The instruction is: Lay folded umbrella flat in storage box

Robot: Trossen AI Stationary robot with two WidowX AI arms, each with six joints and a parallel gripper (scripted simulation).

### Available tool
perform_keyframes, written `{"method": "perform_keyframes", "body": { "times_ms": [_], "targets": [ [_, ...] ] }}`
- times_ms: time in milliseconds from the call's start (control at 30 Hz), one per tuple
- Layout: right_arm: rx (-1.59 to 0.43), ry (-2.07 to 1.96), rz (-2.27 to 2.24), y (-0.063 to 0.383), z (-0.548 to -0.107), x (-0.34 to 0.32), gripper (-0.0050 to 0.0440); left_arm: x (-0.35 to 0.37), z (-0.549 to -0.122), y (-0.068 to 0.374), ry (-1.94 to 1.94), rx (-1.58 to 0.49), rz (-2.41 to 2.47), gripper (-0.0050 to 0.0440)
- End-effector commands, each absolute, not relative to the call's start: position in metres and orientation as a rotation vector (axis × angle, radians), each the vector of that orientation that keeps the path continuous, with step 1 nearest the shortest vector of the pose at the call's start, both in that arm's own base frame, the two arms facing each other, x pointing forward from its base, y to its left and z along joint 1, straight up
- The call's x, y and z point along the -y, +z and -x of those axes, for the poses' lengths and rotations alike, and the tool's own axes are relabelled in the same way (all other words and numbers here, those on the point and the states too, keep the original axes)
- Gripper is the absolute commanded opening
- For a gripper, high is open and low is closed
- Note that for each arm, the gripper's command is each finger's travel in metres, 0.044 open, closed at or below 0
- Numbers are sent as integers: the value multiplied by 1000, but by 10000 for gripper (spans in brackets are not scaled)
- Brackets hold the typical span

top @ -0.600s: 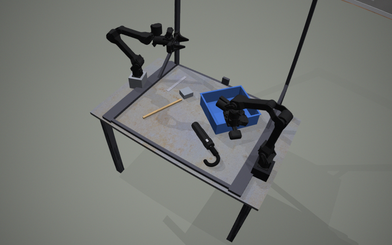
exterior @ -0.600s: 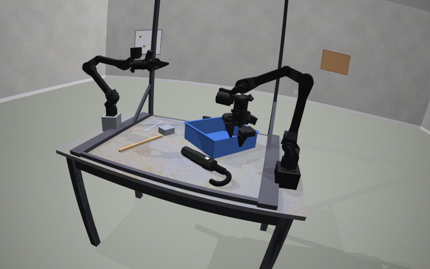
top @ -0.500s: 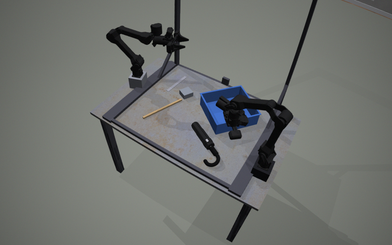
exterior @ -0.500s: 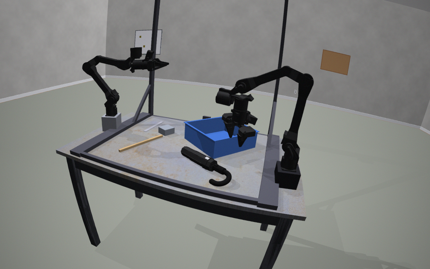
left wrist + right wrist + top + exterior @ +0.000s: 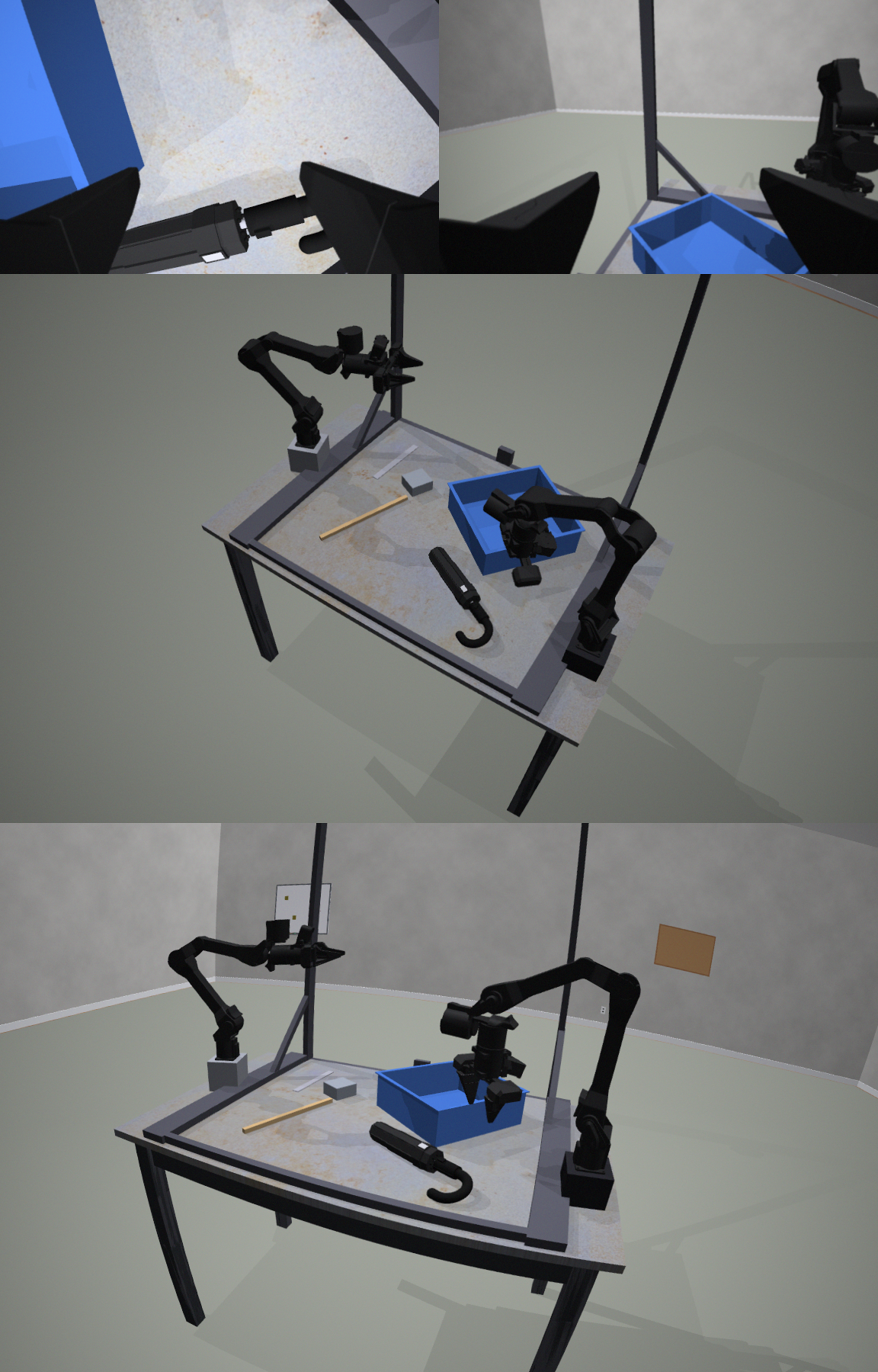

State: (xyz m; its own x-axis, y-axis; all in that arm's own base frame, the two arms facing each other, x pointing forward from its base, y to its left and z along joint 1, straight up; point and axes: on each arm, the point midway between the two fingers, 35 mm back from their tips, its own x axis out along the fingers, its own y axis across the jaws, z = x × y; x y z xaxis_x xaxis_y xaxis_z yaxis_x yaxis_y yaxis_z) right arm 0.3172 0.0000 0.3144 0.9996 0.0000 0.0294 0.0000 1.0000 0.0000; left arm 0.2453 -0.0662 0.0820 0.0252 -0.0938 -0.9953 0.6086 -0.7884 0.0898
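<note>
The folded black umbrella [image 5: 459, 587] with a hooked handle lies flat on the table, in front of the blue storage box [image 5: 511, 513] and outside it. The box stands empty near the right side of the table. My left gripper [image 5: 527, 555] is open and empty, pointing down above the box's front corner, well above the table. In the left wrist view the umbrella [image 5: 213, 236] shows low between the fingers, with the box [image 5: 46, 103] at left. My right gripper [image 5: 411, 369] is open and empty, held high over the far corner, facing the box [image 5: 713, 243].
A wooden stick [image 5: 363, 517], a grey block [image 5: 417, 481] and a white strip [image 5: 395, 461] lie on the far half of the table. A small dark block [image 5: 505, 454] stands behind the box. Two upright poles [image 5: 395, 345] rise from the table's far edge.
</note>
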Motion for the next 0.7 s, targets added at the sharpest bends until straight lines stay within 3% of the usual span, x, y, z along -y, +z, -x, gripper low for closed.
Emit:
{"method": "perform_keyframes", "body": {
  "times_ms": [0,33,667],
  "targets": [
    [50,0,0,323,-316,0,400,67,-248,87,-1795,-510,-1817,424],
    [51,-5,0,325,-317,1,400,67,-250,87,-1788,-517,-1810,440],
    [-273,-318,-36,293,-366,127,400,51,-280,81,-1231,-930,-1212,440]
  ]
}}
